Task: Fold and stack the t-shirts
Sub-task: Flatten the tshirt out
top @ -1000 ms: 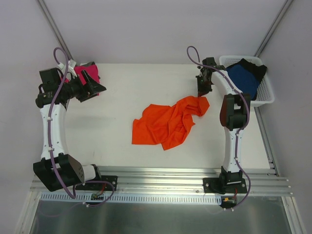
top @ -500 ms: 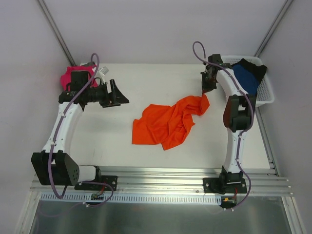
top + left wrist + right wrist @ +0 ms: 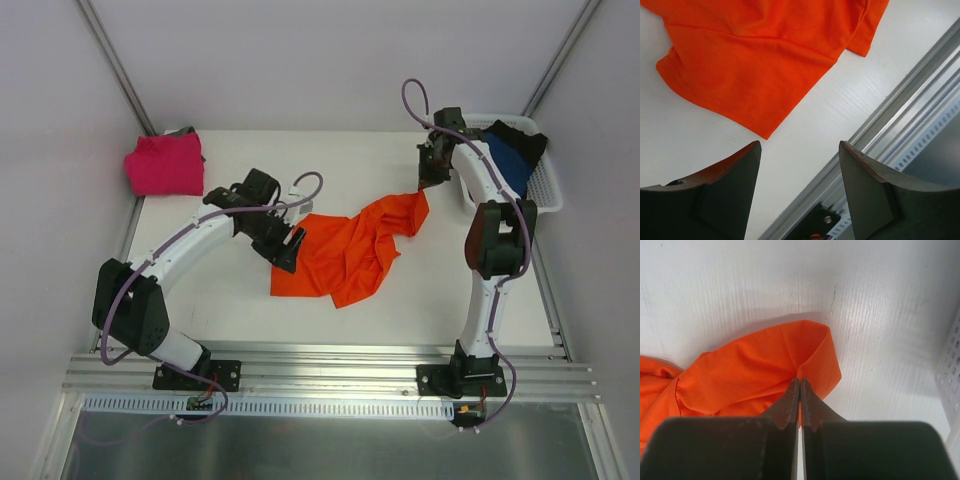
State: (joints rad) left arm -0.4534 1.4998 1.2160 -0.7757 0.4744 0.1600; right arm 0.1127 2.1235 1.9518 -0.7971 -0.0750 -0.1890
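Note:
The orange t-shirt (image 3: 345, 250) lies crumpled mid-table. My right gripper (image 3: 428, 183) is shut on its far right corner; in the right wrist view the closed jaws (image 3: 800, 382) pinch a fold of orange cloth (image 3: 755, 370). My left gripper (image 3: 288, 248) is open and empty, low over the shirt's left edge; the left wrist view shows a corner of the orange shirt (image 3: 760, 75) just ahead of the gripper (image 3: 800, 150). The magenta-pink shirt (image 3: 163, 165) lies folded at the far left corner. The dark blue shirt (image 3: 512, 160) and black shirt (image 3: 522, 130) sit in the basket.
The white mesh basket (image 3: 545, 200) stands at the far right edge, close to my right arm. A metal rail (image 3: 320, 355) runs along the table's near edge and also shows in the left wrist view (image 3: 910, 95).
My left arm has swung from the pink shirt at the far left corner across to the orange shirt's left edge. My right gripper has drawn the shirt's corner slightly back and right.

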